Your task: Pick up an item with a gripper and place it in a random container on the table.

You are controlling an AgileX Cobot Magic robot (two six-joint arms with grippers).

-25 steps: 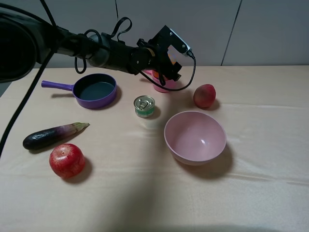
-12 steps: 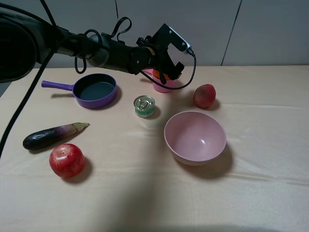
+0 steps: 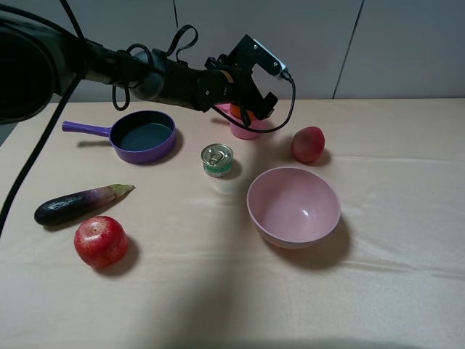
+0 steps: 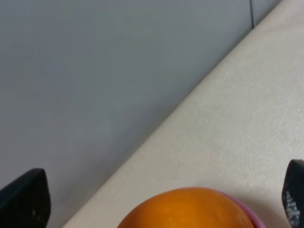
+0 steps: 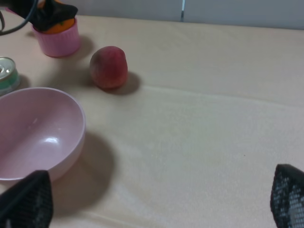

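From the high camera, the table (image 3: 392, 291) is open along the whole 3 o'clock side and across the front at 6 o'clock: bare beige cloth with a few shallow wrinkles. The back edge meets a grey panelled wall at 12 o'clock, and that is the tight spot, because the container (image 3: 245, 131) sits close to it.

My left gripper (image 3: 252, 111) hangs right over that small pink cup. In the left wrist view its dark fingers (image 4: 24, 202) stand far apart with a gap on each side of the item (image 4: 185, 211), so they grip nothing. The orange, round with a faintly dimpled skin, rests in the cup with its top bulging above the pink rim. The arm and its looping black cables come in from 9 o'clock.

The right gripper (image 5: 156, 197) is spread wide too, with nothing between its textured tips, high above the table.

Around the cup:
- A fuzzy pinkish-red peach (image 3: 308, 144) lies near it at 4 o'clock.
- A smooth, glossy large pink bowl (image 3: 290, 237) sits at 5 o'clock, beyond the peach.
- A small green can (image 3: 217, 160) with a metal ring-pull lid is close at 7 o'clock.
- A purple frying pan (image 3: 145, 136) with a dark inside sits at 9 o'clock, under the arm, handle pointing away.
- A dark shiny eggplant (image 3: 80, 204) and a red apple (image 3: 101, 241) lie close together at 8 o'clock.
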